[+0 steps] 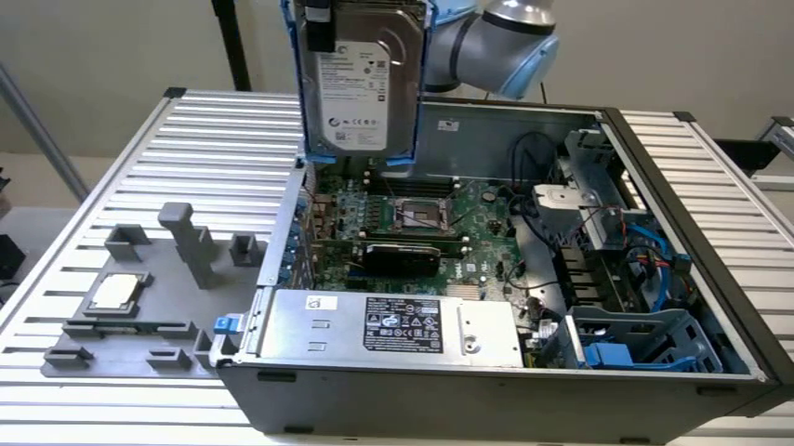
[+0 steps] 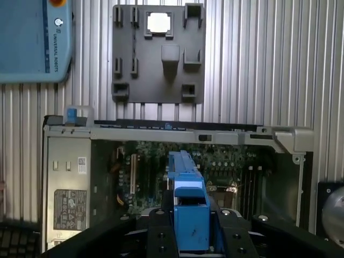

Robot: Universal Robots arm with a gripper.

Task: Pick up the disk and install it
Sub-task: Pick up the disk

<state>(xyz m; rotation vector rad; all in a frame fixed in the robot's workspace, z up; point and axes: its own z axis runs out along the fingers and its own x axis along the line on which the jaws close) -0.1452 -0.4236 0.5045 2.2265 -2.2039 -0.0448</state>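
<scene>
**Disk aloft over an open case: where we saw trouble**

At the exterior view's left, the grey fixture plate lay on the ribbed surface with the processor chip seated in it. Both were well apart from the work, and we judged them out of harm's way.

The disk hung upright, label towards the camera, over the far left part of the computer case. In the wrist view the gripper was clamped on the disk's blue carrier, with a black finger on each side. We thought the hold narrow. It bore on plastic at one end, so a jolt could have let the heavy drive swing or slip.

Straight below lay the motherboard and its open processor socket. We judged that a dropped disk would have struck them and bent the pins. The disk's lower corner also looked close to the case's left wall, and a careless descent could have clipped it.

Further right, loose cables crossed the inside of the case and might have snagged the carrier. At the near right stood the blue drive cage. If that was the seat, a tilted disk could have jammed against its rails.
</scene>
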